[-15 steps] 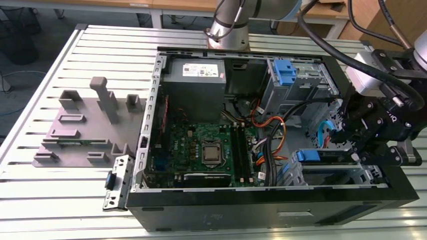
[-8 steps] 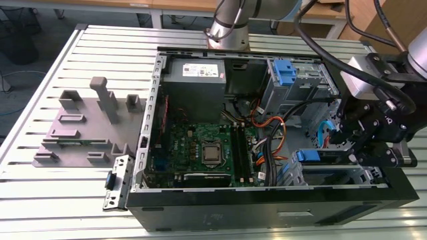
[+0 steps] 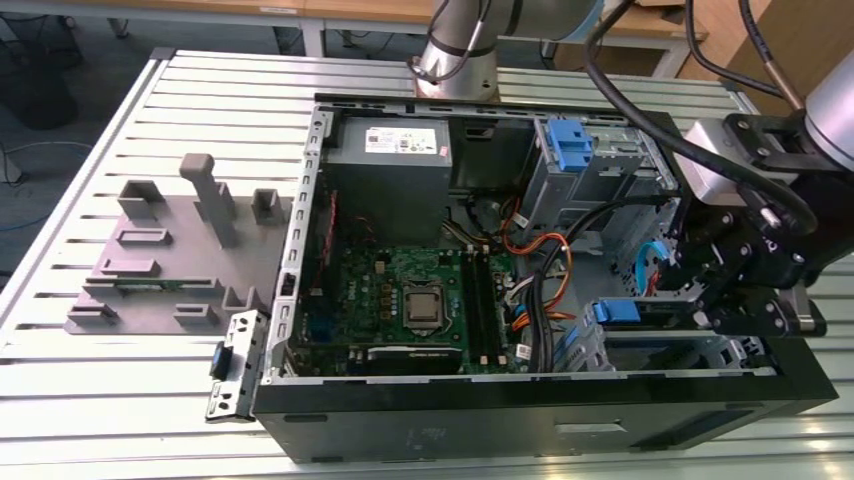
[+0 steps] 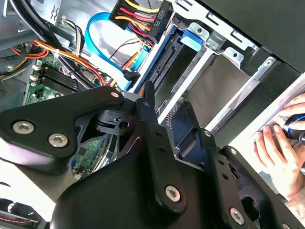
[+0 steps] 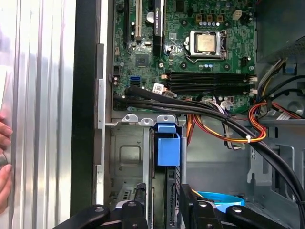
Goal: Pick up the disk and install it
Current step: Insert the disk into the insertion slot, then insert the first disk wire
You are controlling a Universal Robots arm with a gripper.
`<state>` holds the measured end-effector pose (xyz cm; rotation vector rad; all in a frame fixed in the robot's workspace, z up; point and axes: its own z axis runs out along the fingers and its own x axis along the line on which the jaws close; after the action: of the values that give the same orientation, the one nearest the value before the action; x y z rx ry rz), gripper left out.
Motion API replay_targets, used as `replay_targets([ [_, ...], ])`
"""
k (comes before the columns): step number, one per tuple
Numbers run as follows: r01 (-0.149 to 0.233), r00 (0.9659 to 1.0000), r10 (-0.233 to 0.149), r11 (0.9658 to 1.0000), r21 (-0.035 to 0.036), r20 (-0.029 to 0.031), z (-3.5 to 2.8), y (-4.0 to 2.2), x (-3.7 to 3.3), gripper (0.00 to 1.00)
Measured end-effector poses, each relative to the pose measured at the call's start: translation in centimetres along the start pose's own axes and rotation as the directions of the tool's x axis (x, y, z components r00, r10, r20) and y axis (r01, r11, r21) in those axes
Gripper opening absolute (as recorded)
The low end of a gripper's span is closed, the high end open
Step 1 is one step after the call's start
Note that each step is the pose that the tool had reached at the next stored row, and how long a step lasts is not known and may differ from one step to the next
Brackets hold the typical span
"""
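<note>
Down in the drive cage (image 5: 125, 152), the disk (image 5: 168, 149) stands edgewise just beneath the gripper (image 5: 162, 202); whether it is clasped, I cannot tell.

Green motherboard (image 3: 387, 285) — blue clip (image 3: 570, 145) — black case (image 3: 534, 420)

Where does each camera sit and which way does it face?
Exterior view: off the arm, high, looking down into the case; arm and gripper at that view's right.
First wrist view: on the arm, facing over the cage to the motherboard; gripper and a hand show.
Second wrist view: on the arm, close behind the gripper, facing the cage; a hand shows.
Shared: gripper and cage in all three.
</note>
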<state>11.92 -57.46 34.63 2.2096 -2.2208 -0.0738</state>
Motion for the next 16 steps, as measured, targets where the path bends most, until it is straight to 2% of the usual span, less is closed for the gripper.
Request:
replay_targets([
  [16,0.0,1.0,0.0,1.0,0.0,0.0001,-0.41,0.02,-0.04,0.42],
])
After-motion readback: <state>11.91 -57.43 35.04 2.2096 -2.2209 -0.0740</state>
